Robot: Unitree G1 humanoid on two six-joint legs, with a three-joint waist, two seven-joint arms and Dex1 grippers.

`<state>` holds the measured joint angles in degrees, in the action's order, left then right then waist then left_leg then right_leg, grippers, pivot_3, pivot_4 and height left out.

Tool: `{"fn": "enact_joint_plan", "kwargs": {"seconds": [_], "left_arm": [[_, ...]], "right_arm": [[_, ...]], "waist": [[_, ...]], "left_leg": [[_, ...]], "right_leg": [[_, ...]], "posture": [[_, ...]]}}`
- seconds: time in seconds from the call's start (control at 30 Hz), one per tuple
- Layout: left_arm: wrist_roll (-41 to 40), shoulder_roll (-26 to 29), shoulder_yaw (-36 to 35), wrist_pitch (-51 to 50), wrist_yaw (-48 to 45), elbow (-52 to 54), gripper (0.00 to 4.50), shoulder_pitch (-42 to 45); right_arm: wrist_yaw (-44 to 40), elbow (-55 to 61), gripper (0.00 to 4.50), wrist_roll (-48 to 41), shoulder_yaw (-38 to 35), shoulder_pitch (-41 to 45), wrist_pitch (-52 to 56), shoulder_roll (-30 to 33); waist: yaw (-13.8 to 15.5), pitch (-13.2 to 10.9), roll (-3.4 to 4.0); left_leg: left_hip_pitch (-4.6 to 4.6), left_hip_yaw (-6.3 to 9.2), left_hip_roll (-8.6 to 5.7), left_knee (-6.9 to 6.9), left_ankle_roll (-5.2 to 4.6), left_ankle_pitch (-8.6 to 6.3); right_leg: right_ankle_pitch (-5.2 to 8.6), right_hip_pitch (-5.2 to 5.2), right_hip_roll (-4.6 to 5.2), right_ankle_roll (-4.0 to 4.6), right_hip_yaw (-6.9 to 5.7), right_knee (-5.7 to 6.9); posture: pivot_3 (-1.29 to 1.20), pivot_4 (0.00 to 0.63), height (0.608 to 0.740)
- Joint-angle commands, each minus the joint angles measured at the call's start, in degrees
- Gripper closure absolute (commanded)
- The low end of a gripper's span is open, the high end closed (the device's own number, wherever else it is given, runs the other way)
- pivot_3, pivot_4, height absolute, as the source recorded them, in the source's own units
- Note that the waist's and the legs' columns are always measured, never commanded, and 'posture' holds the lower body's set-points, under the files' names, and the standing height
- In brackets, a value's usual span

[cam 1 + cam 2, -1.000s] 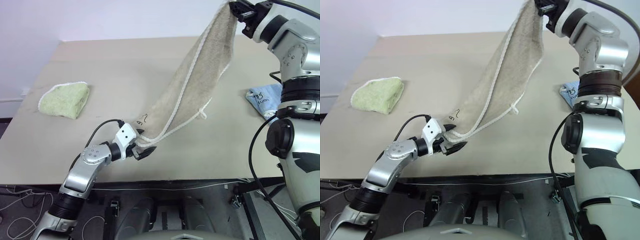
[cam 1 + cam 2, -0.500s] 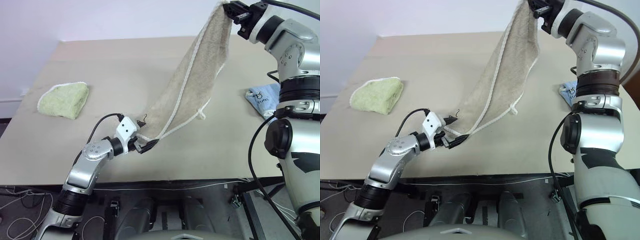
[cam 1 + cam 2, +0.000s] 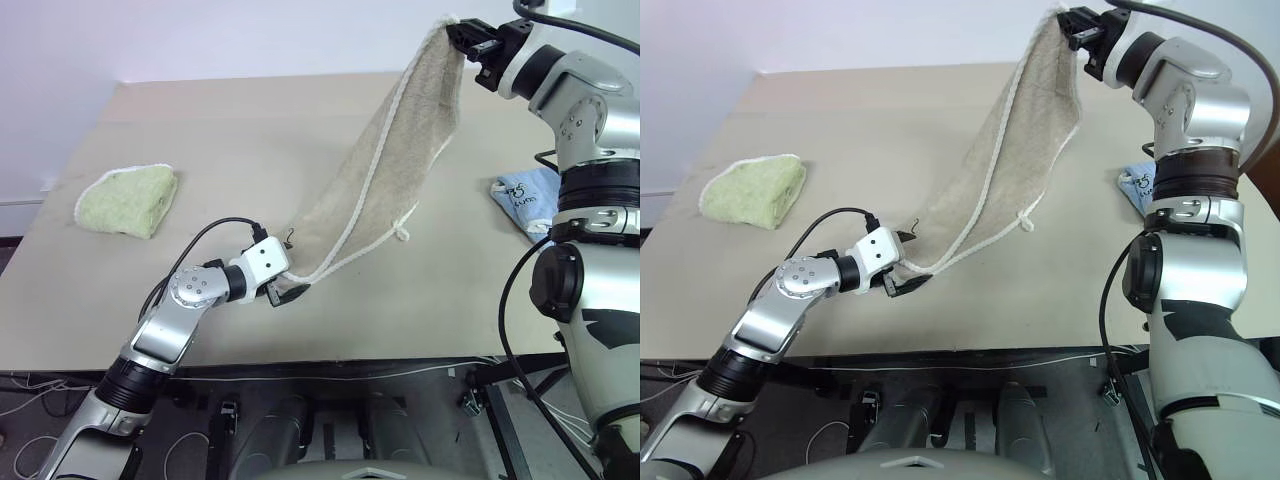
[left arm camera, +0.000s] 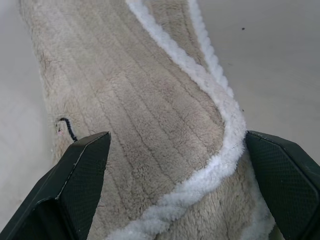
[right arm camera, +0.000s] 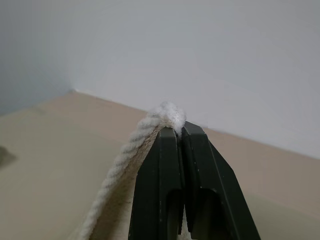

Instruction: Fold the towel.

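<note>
While the right gripper (image 3: pixel 468 38), upper right, pinches the towel (image 3: pixel 385 180) corner, the left gripper (image 4: pixel 175 185), lower centre, gapes around its bottom end above the desk (image 3: pixel 220 140).

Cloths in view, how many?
3. The beige towel hangs from the shut right gripper, its low end between the left gripper's open fingers. A folded green towel lies far left; a light blue cloth lies beside the right arm.

My two head eyes look forward and down, sharing the beige wooden table (image 3: pixel 230 140). Left wrist camera sits close on the beige-tan terry towel (image 4: pixel 150 115); right wrist camera faces the wall.
</note>
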<state>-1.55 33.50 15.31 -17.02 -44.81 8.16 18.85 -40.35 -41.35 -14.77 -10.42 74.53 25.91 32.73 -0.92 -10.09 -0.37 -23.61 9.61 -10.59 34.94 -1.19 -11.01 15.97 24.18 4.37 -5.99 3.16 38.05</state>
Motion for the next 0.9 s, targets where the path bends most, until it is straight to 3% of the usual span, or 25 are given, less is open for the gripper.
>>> {"fn": "enact_joint_plan", "kwargs": {"seconds": [0.03, 0.13, 0.2, 0.27, 0.47, 0.9], "left_arm": [[1.59, -0.01, -0.71, -0.25, 1.13, 0.18, 0.00, 1.02], [0.66, -0.34, -1.47, -0.78, 0.82, 0.31, 0.00, 0.90], [-0.80, -0.86, -2.12, -2.30, 0.41, 0.72, 0.40, 0.54], [-1.81, -1.25, -2.65, -4.29, 0.48, 1.08, 0.89, 0.26], [-4.34, -2.06, -3.91, -9.90, 0.51, 2.93, 2.93, 0.47], [-5.35, -1.53, -4.87, -7.32, -1.62, 0.36, 2.93, 2.15]], "right_arm": [[0.31, 3.90, 4.49, -0.93, -1.07, 0.19, 0.01, 1.14], [0.57, 4.32, 4.49, -0.88, -1.09, -0.33, 0.21, 1.15], [0.64, 4.59, 4.50, -0.97, -1.13, -0.64, 0.36, 1.10], [0.69, 4.91, 4.50, -1.06, -1.11, -0.85, 0.58, 1.02], [0.48, 5.38, 4.50, -0.93, -0.83, -1.34, 0.72, 0.88], [-0.80, 7.65, 4.50, -0.98, -0.28, -2.93, 1.63, 0.52]], "waist": [[0.06, 0.00, 0.00], [0.08, 0.00, 0.00], [0.08, 0.00, 0.00], [0.07, 0.00, 0.00], [0.05, 0.00, 0.00], [0.15, 0.00, 0.00]], "left_leg": [[0.00, 0.00, 0.00, 0.00, 0.00, 0.00], [0.00, 0.00, 0.00, 0.02, 0.00, 0.00], [0.00, 0.00, 0.00, 0.03, 0.00, 0.00], [0.00, 0.00, 0.00, 0.02, 0.00, 0.00], [0.00, 0.00, 0.00, 0.03, -0.01, 0.01], [-0.01, 0.00, 0.00, 0.03, -0.01, 0.01]], "right_leg": [[0.00, 0.00, 0.00, 0.00, 0.00, 0.00], [0.00, -0.01, 0.00, 0.00, 0.00, 0.00], [0.00, -0.02, 0.00, 0.00, 0.00, 0.00], [0.00, -0.01, 0.00, 0.00, 0.00, 0.00], [0.00, -0.01, 0.00, 0.00, 0.00, 0.01], [0.00, -0.01, 0.00, 0.00, -0.01, 0.00]], "posture": [[0.00, 0.150, 0.740], [0.00, 0.150, 0.740], [0.00, 0.150, 0.740], [0.00, 0.150, 0.740], [0.00, 0.150, 0.740], [0.00, 0.150, 0.740]]}}
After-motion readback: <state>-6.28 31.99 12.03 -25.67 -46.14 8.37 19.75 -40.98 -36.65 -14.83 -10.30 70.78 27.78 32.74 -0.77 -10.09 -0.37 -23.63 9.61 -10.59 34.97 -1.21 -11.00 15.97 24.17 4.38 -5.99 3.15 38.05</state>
